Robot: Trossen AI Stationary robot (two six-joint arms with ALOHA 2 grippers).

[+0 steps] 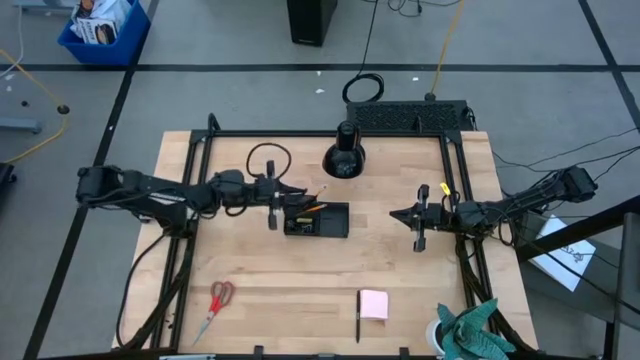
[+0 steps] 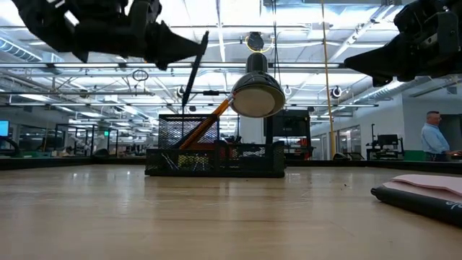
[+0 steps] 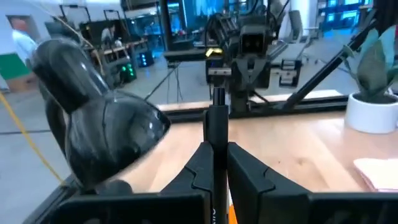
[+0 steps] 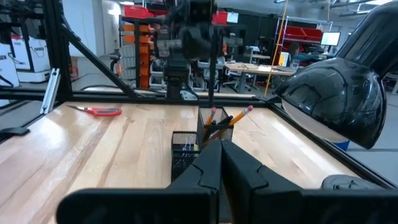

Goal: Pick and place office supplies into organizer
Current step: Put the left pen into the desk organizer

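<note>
The organizer (image 1: pixel 316 219) is too small from above to tell its contents. In the low view the pink sticky-note pad (image 2: pixel 432 185) and the black pen (image 2: pixel 419 202) before it run off the edge.

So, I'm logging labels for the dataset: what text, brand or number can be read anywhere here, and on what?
None can be read.
Blue bin of printed items beside the table: print too small.
White paper on the floor: dark marks, illegible.
Organizer, pink sticky-note pad: no visible text.

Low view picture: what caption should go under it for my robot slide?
Left gripper holds a black pen above the organizer, where orange pencils already lean.
</note>
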